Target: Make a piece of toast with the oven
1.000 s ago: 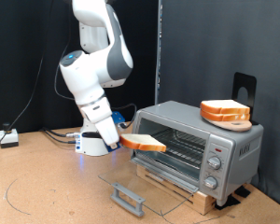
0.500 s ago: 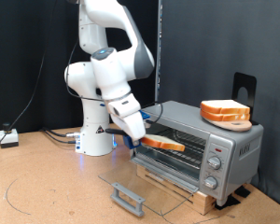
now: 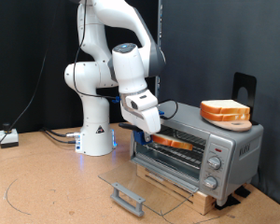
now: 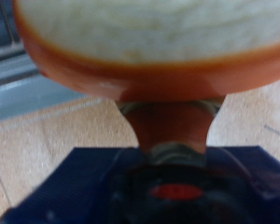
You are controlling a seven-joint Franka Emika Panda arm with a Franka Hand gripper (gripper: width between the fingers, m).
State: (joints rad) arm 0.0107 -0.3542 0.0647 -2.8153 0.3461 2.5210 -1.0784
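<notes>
The silver-grey toaster oven [image 3: 235, 140] stands at the exterior view's right with its glass door [image 3: 145, 188] folded down flat. My gripper [image 3: 155, 136] is at the oven's mouth, shut on the piece of toast [image 3: 179, 143], which lies flat and reaches inside the oven just above the wire rack. In the wrist view the toast [image 4: 145, 37] fills the frame close up, pale with an orange-brown crust, gripped at its edge by the fingers [image 4: 173, 121].
A thicker pile of bread slices [image 3: 225, 111] sits on a wooden board on the oven's top. The door's grey bar handle [image 3: 127, 198] sticks out over the wooden table. Two knobs [image 3: 213, 166] are on the oven's right panel. Cables lie at the left.
My arm has swung right and carried the toast from in front of the oven into the oven's opening.
</notes>
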